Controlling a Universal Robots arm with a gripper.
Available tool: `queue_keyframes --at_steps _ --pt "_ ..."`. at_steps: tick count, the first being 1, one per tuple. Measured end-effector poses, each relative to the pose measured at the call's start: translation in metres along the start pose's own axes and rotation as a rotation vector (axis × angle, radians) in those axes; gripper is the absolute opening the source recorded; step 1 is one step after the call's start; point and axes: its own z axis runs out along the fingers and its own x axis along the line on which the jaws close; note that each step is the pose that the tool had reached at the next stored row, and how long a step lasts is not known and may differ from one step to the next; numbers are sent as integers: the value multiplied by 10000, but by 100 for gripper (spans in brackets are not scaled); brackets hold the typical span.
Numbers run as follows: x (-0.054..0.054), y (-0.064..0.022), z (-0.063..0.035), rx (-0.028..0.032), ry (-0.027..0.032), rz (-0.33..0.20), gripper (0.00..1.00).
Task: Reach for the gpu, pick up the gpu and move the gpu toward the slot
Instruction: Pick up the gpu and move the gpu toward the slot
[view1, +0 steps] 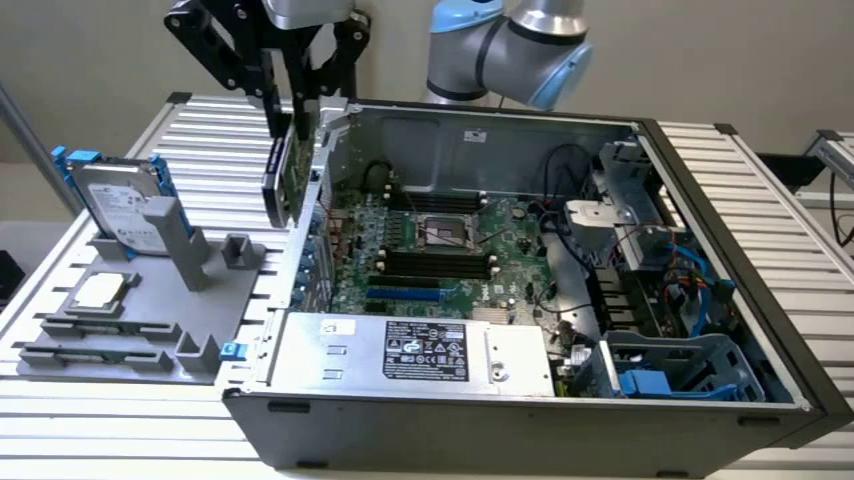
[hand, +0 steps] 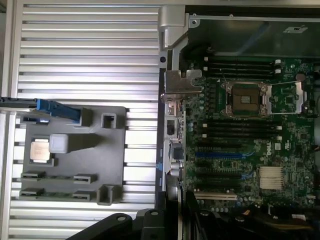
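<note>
Exterior view: gripper (view1: 296, 125) pinching gpu (view1: 280, 180), card hanging upright at its 6 o'clock, above computer case (view1: 534, 420) wall.

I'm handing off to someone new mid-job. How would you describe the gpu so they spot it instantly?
Find the big open computer case; the gripper hangs over its wall on the exterior view's left. The gpu is the thin green card held edge-on between its fingers, with a silver bracket at one end. Unlike the hard drive with blue rails and the square processor chip on the grey fixture, it is off the table.
</note>
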Motion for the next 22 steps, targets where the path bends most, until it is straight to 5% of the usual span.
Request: queue_keyframes --at_steps 17,22 --pt "-772 -3 32 7 80 5 26" --pt "-980 36 86 70 105 7 26"
